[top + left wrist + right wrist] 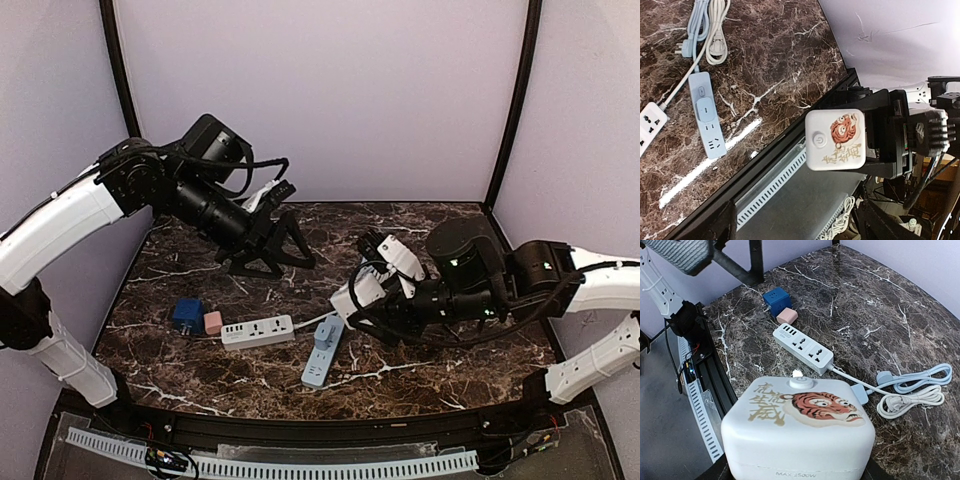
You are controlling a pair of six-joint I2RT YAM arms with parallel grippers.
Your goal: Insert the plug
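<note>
Glossy marble table (440, 225), smooth white plastic cube (800, 440).

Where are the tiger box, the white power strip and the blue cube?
tiger box (800, 415): right wrist view, its printed top.
white power strip (802, 347): right wrist view, socket face middle.
blue cube (776, 296): right wrist view, top face.

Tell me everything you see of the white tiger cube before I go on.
The tiger cube is a glossy white plastic block with rounded corners. One face carries an orange tiger's head, tan characters and a round power button; a side reads MAX 2500W. It is held off the marble table, clamped in the right gripper, touching nothing else visible.
</note>
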